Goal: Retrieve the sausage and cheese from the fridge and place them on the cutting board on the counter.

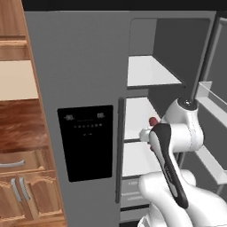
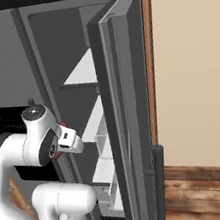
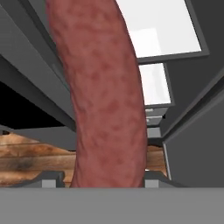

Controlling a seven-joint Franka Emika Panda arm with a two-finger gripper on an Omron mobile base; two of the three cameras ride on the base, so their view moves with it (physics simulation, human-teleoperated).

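Sausage [image 3: 107,100] fills the middle of the hand view, a long red-brown curved link that runs from 12 o'clock down to 6 o'clock. Its low end sits right between the two small dark fingers [image 3: 54,180], one at 7 o'clock and one at 5 o'clock, and they are closed on the sausage and hold it. In the left base view a tiny red bit of the sausage [image 1: 153,120] peeks out at 11 o'clock of the white arm's wrist, in front of the middle white shelf [image 1: 135,117]. The fridge [image 1: 80,88] is tall and grey. Its right side stands open, and white shelves show inside, one at 12 o'clock of the sausage and one more under it. A black panel [image 1: 86,142] sits on the shut left door, at 9 o'clock of the arm. In the right base view the open fridge door [image 2: 126,119] is seen edge-on at the middle, with the wrist at 9 o'clock of it. Brown wood floor [image 3: 30,159] shows at 8 o'clock in the hand view.
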